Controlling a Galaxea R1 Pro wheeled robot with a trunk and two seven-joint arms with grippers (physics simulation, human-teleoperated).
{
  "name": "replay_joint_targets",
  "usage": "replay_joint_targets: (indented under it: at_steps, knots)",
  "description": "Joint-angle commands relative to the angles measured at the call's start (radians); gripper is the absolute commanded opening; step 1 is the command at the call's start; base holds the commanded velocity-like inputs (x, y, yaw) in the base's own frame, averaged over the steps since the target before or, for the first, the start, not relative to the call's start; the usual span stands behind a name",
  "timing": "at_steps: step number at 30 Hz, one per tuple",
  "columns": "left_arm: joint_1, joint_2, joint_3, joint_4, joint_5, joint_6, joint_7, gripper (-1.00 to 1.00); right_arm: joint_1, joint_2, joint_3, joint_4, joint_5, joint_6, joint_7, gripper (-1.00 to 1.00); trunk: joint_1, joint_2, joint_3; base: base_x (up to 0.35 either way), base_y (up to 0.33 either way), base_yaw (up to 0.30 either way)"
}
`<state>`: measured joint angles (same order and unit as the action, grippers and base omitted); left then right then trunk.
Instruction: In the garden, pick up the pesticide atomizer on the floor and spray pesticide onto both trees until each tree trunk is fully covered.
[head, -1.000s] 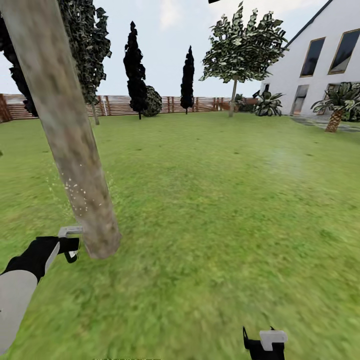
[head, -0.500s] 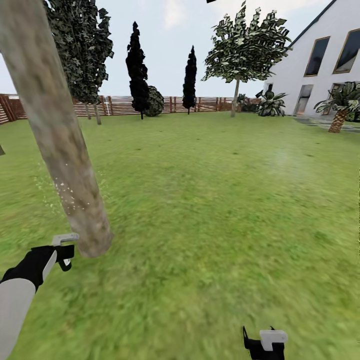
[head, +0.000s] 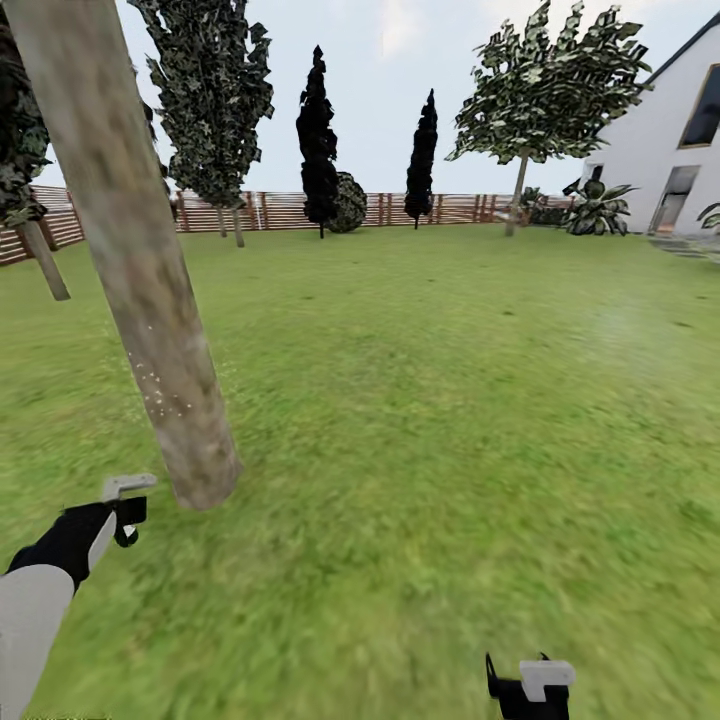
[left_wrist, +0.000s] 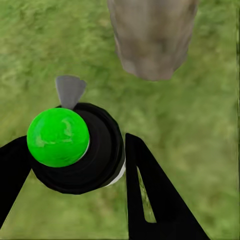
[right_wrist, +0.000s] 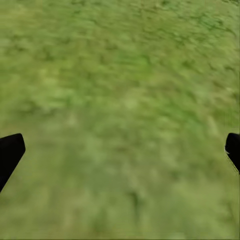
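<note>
Green-capped pesticide atomizer sits clamped in the left hand, nozzle beside the near tree trunk; spraying underway, upper bark likely next; right hand wide, empty.

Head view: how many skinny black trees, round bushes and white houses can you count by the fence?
Skinny black trees: 2
Round bush: 1
White house: 1
Total: 4
</note>
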<state>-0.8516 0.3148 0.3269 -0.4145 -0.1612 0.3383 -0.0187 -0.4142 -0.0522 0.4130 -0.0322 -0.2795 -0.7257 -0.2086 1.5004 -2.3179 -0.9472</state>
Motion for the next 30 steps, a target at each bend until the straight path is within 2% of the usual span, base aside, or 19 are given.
replay_joint_targets:
  at_steps: [1, 2, 6, 9, 14, 22, 25, 30]
  knots:
    - [0.004, -0.004, -0.001, 0.009, -0.002, -0.058, 0.004, -1.0, 0.0, 0.0, 0.0, 0.0, 0.0, 0.0, 0.0, 1.0, 0.0, 0.0, 0.0, 0.126, -0.263, 0.085]
    - [0.007, -0.008, -0.001, 0.015, -0.001, -0.096, 0.016, -1.0, 0.0, 0.0, 0.0, 0.0, 0.0, 0.0, 0.001, 1.0, 0.0, 0.0, 0.0, 0.145, -0.262, 0.035]
    - [0.009, -0.016, -0.003, 0.032, 0.0, -0.119, 0.062, -1.0, 0.0, 0.0, 0.0, 0.0, 0.0, 0.0, 0.001, 1.0, 0.0, 0.0, 0.0, 0.171, -0.248, 0.01]
    - [0.009, -0.018, -0.003, 0.035, -0.002, -0.118, 0.095, -1.0, 0.0, 0.0, 0.0, 0.0, 0.0, -0.001, 0.002, 1.0, 0.0, 0.0, 0.0, 0.233, -0.192, 0.001]
    - [0.009, -0.017, -0.005, 0.055, -0.003, -0.112, 0.104, -1.0, 0.0, 0.001, 0.001, 0.0, 0.0, 0.0, 0.002, 1.0, 0.0, 0.0, 0.0, 0.254, -0.174, 0.017]
    - [0.017, -0.018, -0.005, 0.059, -0.003, -0.111, 0.105, -1.0, 0.0, 0.002, 0.001, 0.0, 0.0, 0.0, 0.002, 1.0, 0.0, 0.0, 0.0, 0.249, -0.177, 0.256]
    - [0.017, -0.022, -0.005, 0.059, -0.002, -0.111, 0.105, -1.0, 0.0, 0.001, 0.0, 0.0, 0.0, 0.0, 0.002, 1.0, 0.0, 0.0, 0.0, 0.143, -0.239, 0.06]
    - [0.018, -0.022, -0.005, 0.097, -0.003, -0.113, 0.168, -1.0, 0.0, 0.001, 0.0, 0.0, -0.001, 0.0, 0.001, 1.0, 0.0, 0.0, 0.0, 0.051, -0.264, 0.002]
